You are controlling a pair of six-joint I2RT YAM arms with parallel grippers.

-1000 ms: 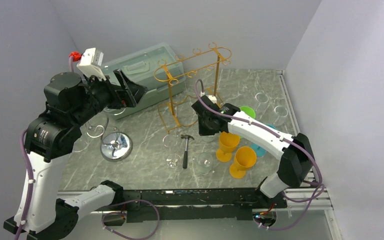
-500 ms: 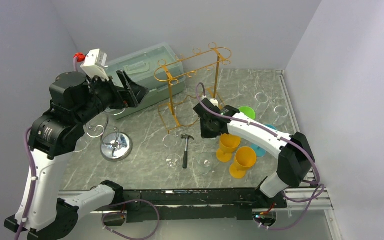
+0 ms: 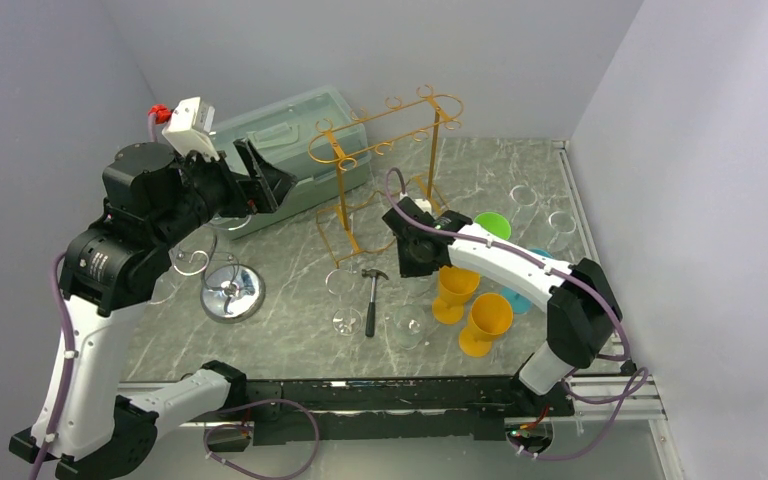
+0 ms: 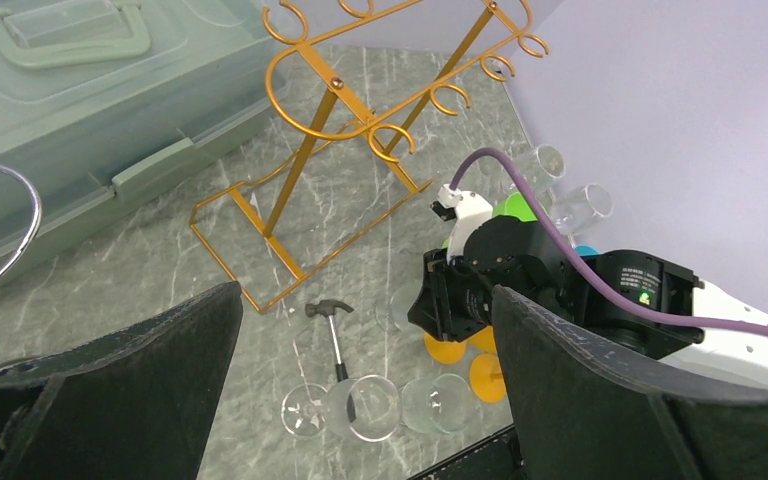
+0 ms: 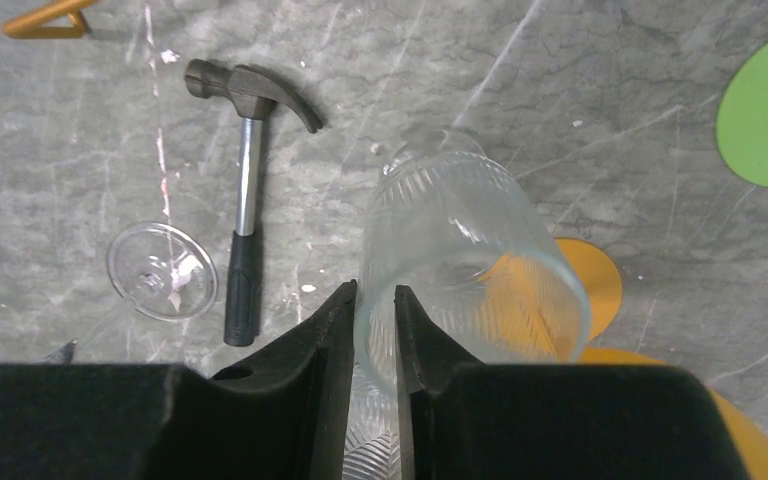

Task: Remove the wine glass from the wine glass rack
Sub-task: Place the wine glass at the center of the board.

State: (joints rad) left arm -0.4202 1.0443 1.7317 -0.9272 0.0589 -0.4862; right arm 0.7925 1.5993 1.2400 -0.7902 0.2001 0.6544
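Observation:
The gold wire wine glass rack (image 3: 385, 150) stands at the back middle of the table, and no glass shows on it; it also shows in the left wrist view (image 4: 360, 110). My right gripper (image 3: 412, 250) is in front of the rack. In the right wrist view my right gripper (image 5: 375, 295) is opening on the rim wall of a clear ribbed wine glass (image 5: 460, 230), one finger inside and one outside. The glass points away from the gripper toward the table. My left gripper (image 3: 260, 180) is open and empty, held high left of the rack; its jaws are wide apart in its wrist view (image 4: 365, 292).
A small hammer (image 3: 371, 295) lies just left of the right gripper. Two clear glasses (image 3: 345, 320) (image 3: 407, 325) lie near the front. Two orange goblets (image 3: 455, 290) and a green cup (image 3: 495, 222) stand to the right. A plastic box (image 3: 280, 140) and a silver stand (image 3: 230, 290) are at left.
My right gripper, with the glass, has lowered slightly. My left arm has stayed at about the same height. My left grip is unchanged; my right gripper has begun to open.

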